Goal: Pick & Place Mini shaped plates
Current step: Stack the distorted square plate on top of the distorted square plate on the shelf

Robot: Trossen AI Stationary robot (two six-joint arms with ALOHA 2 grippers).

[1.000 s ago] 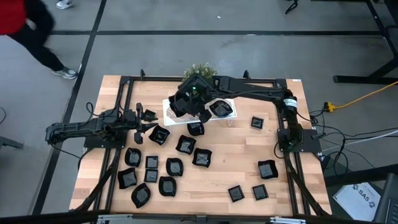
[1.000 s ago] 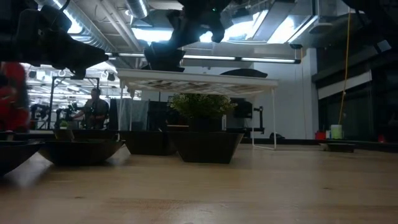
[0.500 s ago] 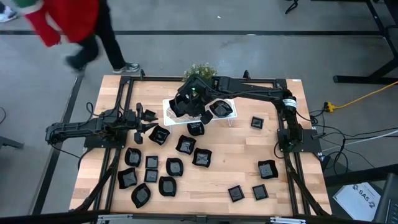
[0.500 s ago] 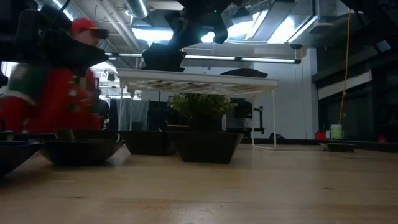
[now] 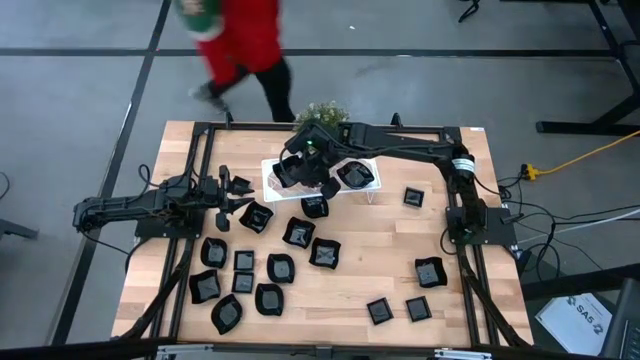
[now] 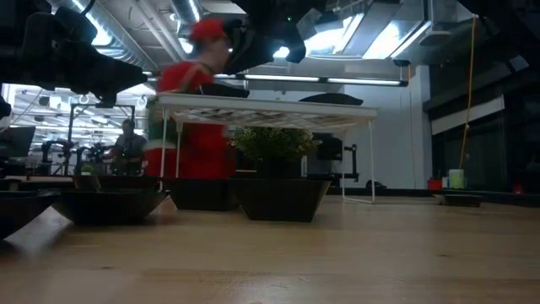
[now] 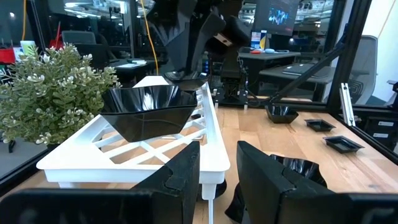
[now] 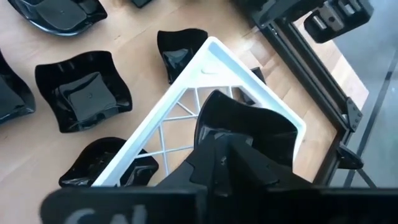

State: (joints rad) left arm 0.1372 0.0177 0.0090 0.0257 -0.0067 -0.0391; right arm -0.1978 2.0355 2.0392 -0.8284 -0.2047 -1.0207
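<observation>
My right gripper [image 5: 300, 168] hangs over the left end of the white lattice rack [image 5: 270, 186], shut on one glossy black mini plate [image 8: 242, 121]. A second plate [image 5: 354, 175] lies on the rack's right half. Several more black plates [image 5: 270, 265] are scattered over the wooden table, some of them under the rack's near edge. My left gripper [image 5: 232, 195] waits open, level, just left of the rack [image 7: 211, 124], touching nothing. The left wrist view shows the held plate [image 7: 149, 111] on the lattice. My right gripper pinches the plate's rim [image 8: 231, 135] on the side toward the table's right, between its two fingers. The fingers [image 7: 181, 65] come from above, pointing down. The plate sits upright and level, its underside [image 7: 149, 138] at the rack's lattice top.
A small green plant [image 5: 322, 110] stands just beyond the rack's far edge. More plates lie on the table's right half [image 5: 430, 270], [image 5: 413, 197]. A person in red [image 5: 240, 40] walks past the far side. Bare wood lies between the two plate groups.
My right gripper has gone down a little, bringing the held plate from clear above the rack onto its lattice top. The person in red has walked along the table's far side from left to right.
</observation>
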